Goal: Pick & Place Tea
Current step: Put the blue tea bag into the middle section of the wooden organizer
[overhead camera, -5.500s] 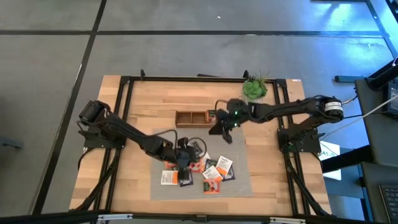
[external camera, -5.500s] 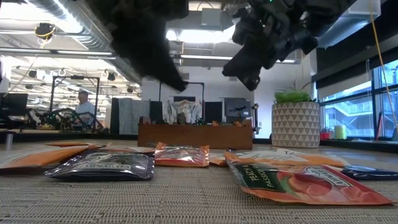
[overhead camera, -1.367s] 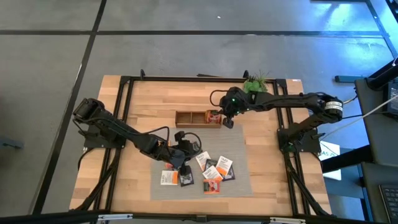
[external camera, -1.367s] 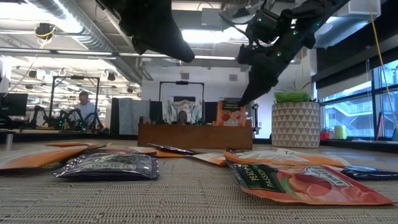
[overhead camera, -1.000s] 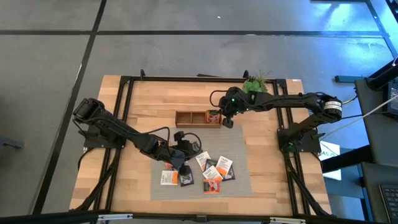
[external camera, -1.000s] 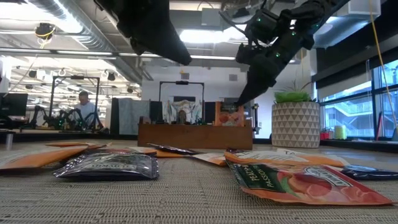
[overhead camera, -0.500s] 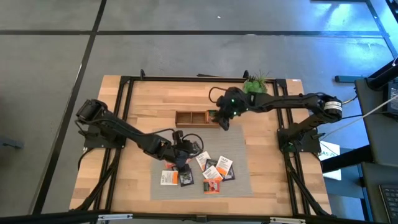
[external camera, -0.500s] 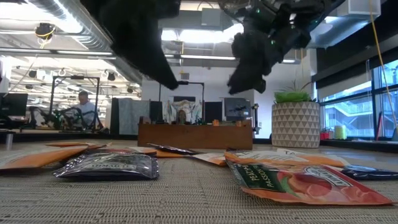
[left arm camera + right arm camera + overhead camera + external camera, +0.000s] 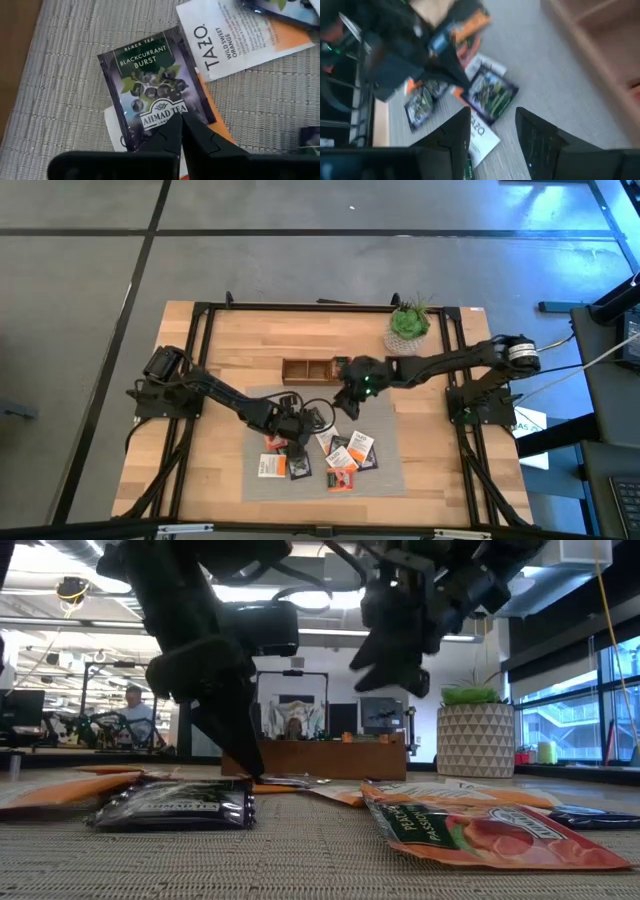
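Note:
Several tea sachets [image 9: 345, 455] lie flat on the grey mat [image 9: 385, 425]. My left gripper [image 9: 181, 122], shut, slants down over a black "Blackcurrant Burst" sachet [image 9: 145, 85] that lies partly on an orange one and a white one. In the low view its tip [image 9: 250, 770] reaches down to the level of the sachets. My right gripper [image 9: 345, 408] hangs open above the mat's far part with nothing between its fingers [image 9: 492, 127]. It is between the wooden tray [image 9: 308, 370] and the sachets. My left gripper's shut fingertips [image 9: 175, 127] stand at the black sachet's label near one edge [image 9: 159, 119], coming from above at a slant. Whether they touch it I cannot tell. The sachet lies flat on the sachets under it.
A white Tazo sachet [image 9: 235, 35] lies beside the black one. The tray stands just beyond the mat [image 9: 315, 758]. A potted plant [image 9: 408, 325] stands at the far right. Black frame rails run along the table's left and right sides. A person sits in the room behind.
My right gripper has left the tray and come toward the near edge over the mat, rolling as it went. The orange sachet it held upright at the tray no longer shows above the tray's wall. My left gripper has sunk and tipped down onto the black sachet.

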Motion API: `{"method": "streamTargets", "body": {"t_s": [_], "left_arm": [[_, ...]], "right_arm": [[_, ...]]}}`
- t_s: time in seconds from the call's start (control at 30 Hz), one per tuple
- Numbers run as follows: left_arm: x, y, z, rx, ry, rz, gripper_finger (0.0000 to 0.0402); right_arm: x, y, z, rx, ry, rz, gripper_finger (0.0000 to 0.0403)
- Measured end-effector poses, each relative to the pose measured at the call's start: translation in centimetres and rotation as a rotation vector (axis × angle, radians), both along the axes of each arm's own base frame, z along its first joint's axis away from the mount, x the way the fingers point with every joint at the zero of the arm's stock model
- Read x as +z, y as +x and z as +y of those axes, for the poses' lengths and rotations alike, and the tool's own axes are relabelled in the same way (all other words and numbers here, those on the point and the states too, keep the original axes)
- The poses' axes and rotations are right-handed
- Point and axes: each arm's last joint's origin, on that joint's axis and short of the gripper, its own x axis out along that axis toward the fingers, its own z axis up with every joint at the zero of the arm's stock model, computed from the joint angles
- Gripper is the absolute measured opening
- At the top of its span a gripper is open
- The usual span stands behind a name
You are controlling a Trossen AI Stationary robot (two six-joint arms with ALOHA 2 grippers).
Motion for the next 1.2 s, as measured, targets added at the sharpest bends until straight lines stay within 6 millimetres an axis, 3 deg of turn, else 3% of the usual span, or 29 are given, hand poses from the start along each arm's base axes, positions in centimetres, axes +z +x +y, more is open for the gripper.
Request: {"method": "streamTargets", "body": {"t_s": [0.27,0.47,0.77,1.2], "left_arm": [[-0.1,-0.1,-0.1,-0.003,-0.009,0.010,0.0009],[-0.4,0.0,-0.1,-0.006,-0.014,0.013,0.0005],[-0.7,0.3,-0.2,0.017,-0.004,-0.003,0.0010],[-0.8,0.1,-0.6,0.046,0.008,-0.018,0.0009]], "right_arm": [[-4.7,1.8,0.1,-0.123,0.166,0.110,0.0157],[-6.6,2.4,0.7,-0.103,0.262,0.147,0.0157],[-8.3,2.9,1.6,-0.161,0.289,0.177,0.0157],[-8.5,3.7,1.9,-0.153,0.351,0.174,0.0157]]}}
